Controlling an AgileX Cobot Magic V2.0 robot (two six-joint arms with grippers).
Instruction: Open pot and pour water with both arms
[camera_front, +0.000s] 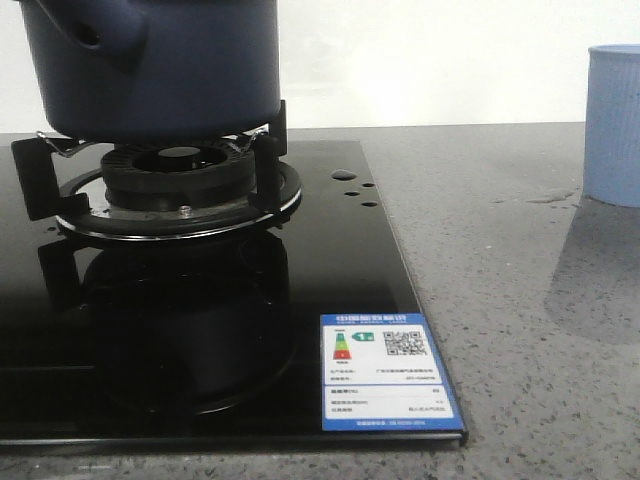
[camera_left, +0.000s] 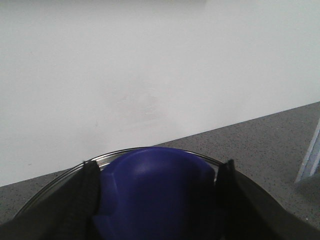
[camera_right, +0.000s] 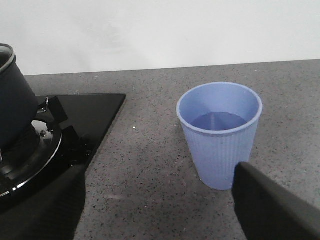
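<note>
1. The pot (camera_front: 160, 65) sits on the burner grate (camera_front: 175, 175) of the black glass stove (camera_front: 200, 330), at the left of the bench (camera_front: 520, 300); its stubby hollow handle (camera_front: 85, 32) points toward the front-left.

2. The left end effector (camera_left: 157, 192) is the interesting one. Its two dark fingers (camera_left: 82, 200) flank a rounded blue knob (camera_left: 155, 195) with a shiny metal rim (camera_left: 150, 150) curving behind it. That reads as the lid, gripped by its knob, though the pictures don't quite settle whether the pads press on it.

3. The right end effector (camera_right: 160, 205) is spread wide and empty, its fingers (camera_right: 270, 205) either side of a view onto the pale blue ribbed cup (camera_right: 220, 132). The cup stands upright on the bench, straight ahead of that end effector and just beyond its fingertips, with water showing well up inside it.

4. The key relation: cup dead ahead of the right arm, pot well off to its left on the stove. The right arm is the nearer one to the cup; the left arm is busy over the pot.

5. The judgement from here: the pour probably depends on the right arm closing on the cup and carrying it leftward to the pot's mouth.

6. One watch point: droplets (camera_front: 550, 196) sit on the bench beside the cup.
</note>
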